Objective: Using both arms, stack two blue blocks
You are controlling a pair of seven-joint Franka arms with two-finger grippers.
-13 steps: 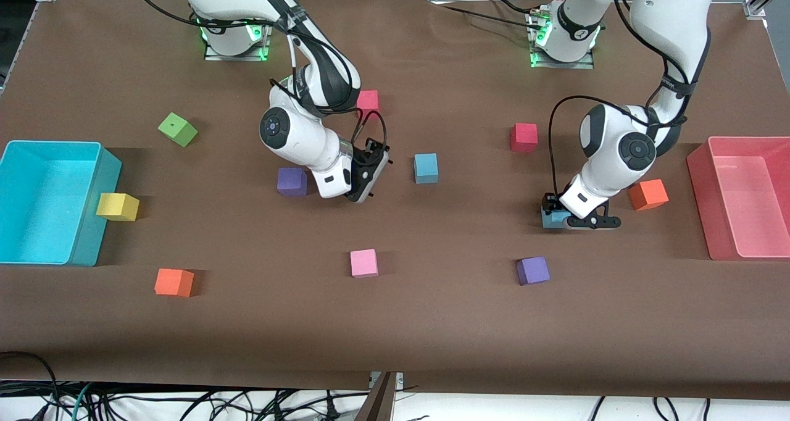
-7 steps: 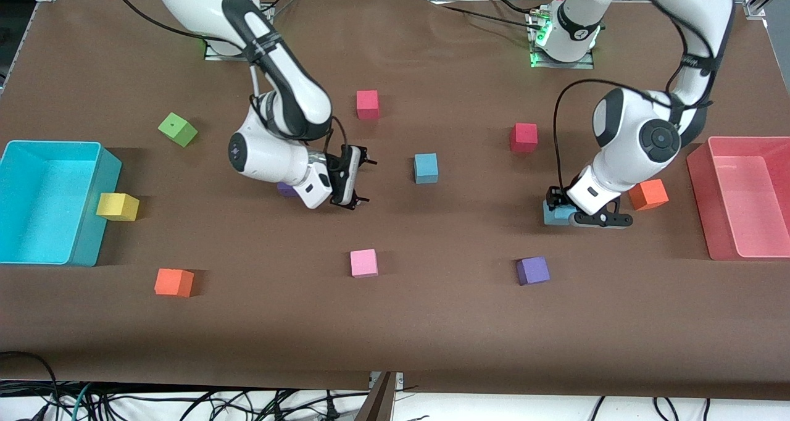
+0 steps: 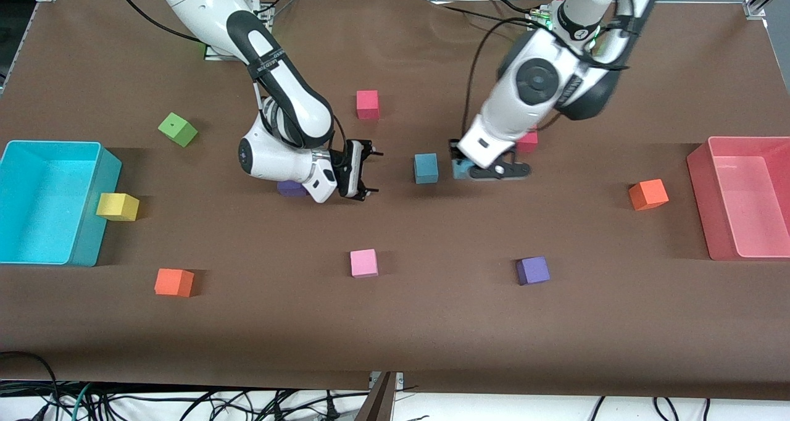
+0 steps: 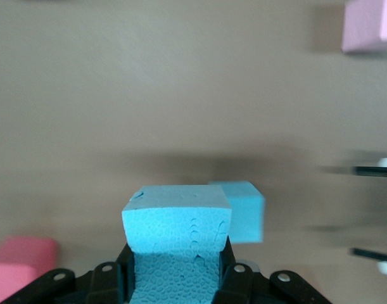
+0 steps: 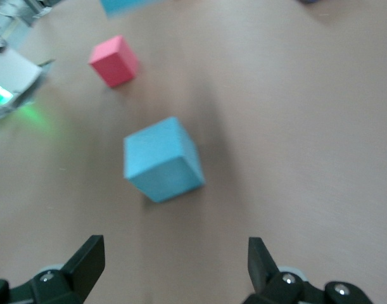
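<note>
My two black fingertips (image 5: pixel 82 263) stand wide apart with nothing between them, so my right gripper (image 5: pixel 171 266) hangs empty above the brown table (image 5: pixel 294 145). Ahead of the gap between my fingers a light blue foam cube (image 5: pixel 161 159) sits on the table, turned so one corner faces me, clear of both fingers. Past it lies a red cube (image 5: pixel 114 61), well apart from the blue one. A second blue block (image 5: pixel 125 5) is cut off at the picture's edge. A green glow (image 5: pixel 19 104) shows beside white hardware (image 5: pixel 12 73) near the red cube.
</note>
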